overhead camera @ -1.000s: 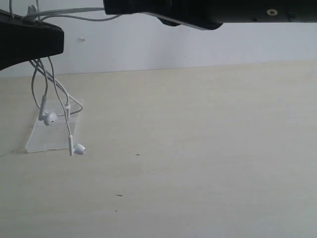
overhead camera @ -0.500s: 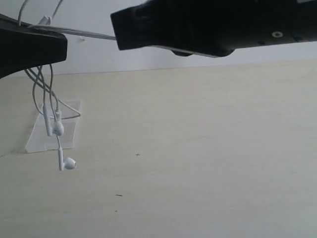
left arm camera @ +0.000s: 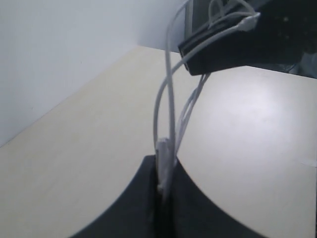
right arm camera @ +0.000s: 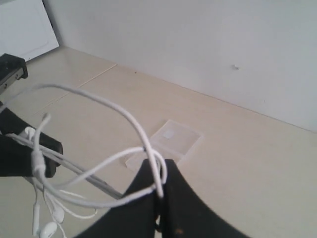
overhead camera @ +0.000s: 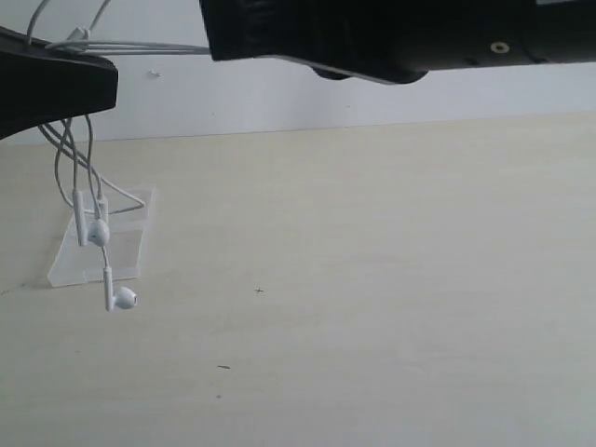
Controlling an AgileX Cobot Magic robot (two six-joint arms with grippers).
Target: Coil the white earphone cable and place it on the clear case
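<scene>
We see the clear case (overhead camera: 130, 253) lying flat on the pale table (overhead camera: 372, 279); we cannot tell what it holds. The white earphone cable (left arm camera: 163, 152) hangs in the air, strung between both arms. The left gripper (left arm camera: 163, 181) is clamped tight on it, as is the right gripper (right arm camera: 159, 188). Its earbuds (overhead camera: 121, 299) dangle beneath the left gripper, in front of the case.

Left hand (overhead camera: 98, 79) sits high on the left side, jaws pinched shut on the white earphone cable (overhead camera: 98, 231). Right hand (overhead camera: 214, 35) also raised, arm reaching across toward left hand, jaws clamped on same cable. Hands near, not touching.
</scene>
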